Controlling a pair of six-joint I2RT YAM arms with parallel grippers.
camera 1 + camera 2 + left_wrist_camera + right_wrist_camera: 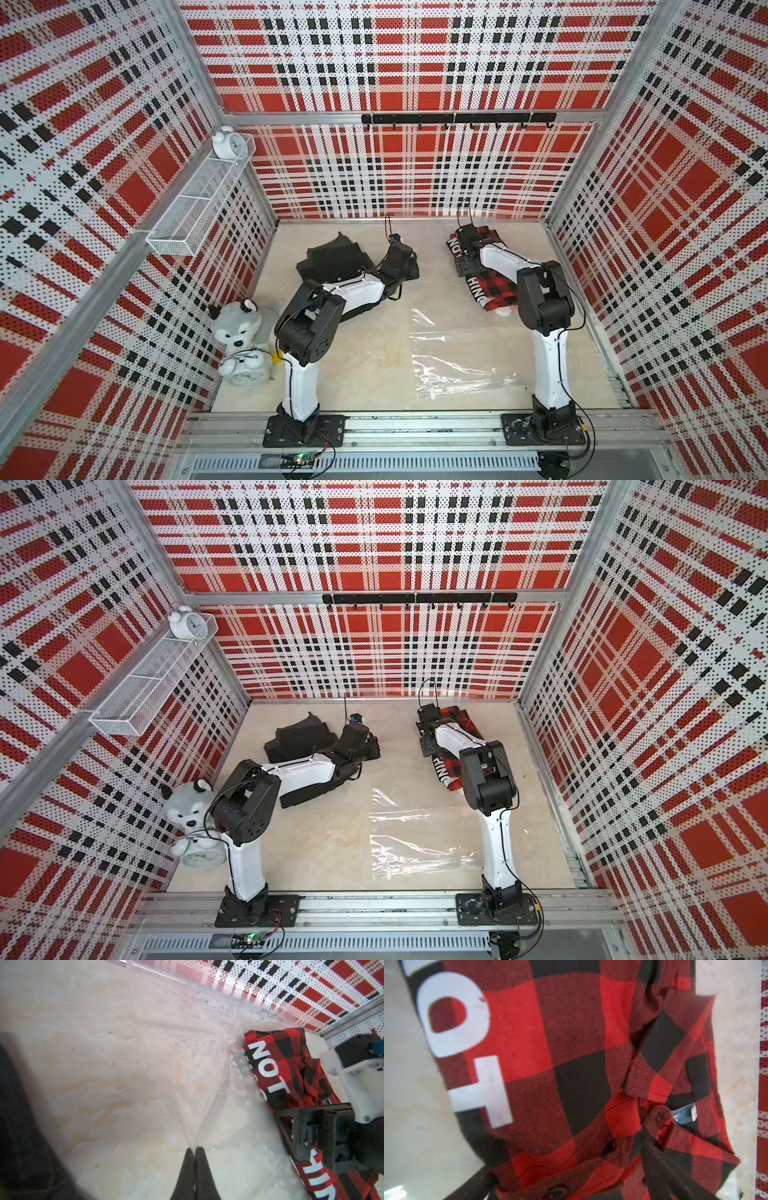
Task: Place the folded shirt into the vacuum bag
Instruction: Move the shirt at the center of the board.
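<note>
The folded shirt (494, 291) (446, 771) is red-and-black plaid with white letters and lies at the back right of the table. My right gripper (467, 253) (430, 733) (571, 1178) is down on it, open wide. Bunched plaid fabric (550, 1064) lies between its two dark fingers (664, 1172). The vacuum bag (453, 357) (415, 841) is a clear, crinkly sheet spread on the table in front of the shirt. My left gripper (410, 266) (372, 744) (195, 1150) is shut on a pinch of its film. The film (187, 1084) pulls up taut toward its fingers.
A black garment (332, 262) lies at the back left under my left arm. A grey plush husky (239, 328) and a white alarm clock (249, 374) sit by the left wall. A wire shelf (199, 199) and a hook rail (457, 118) hang on the walls.
</note>
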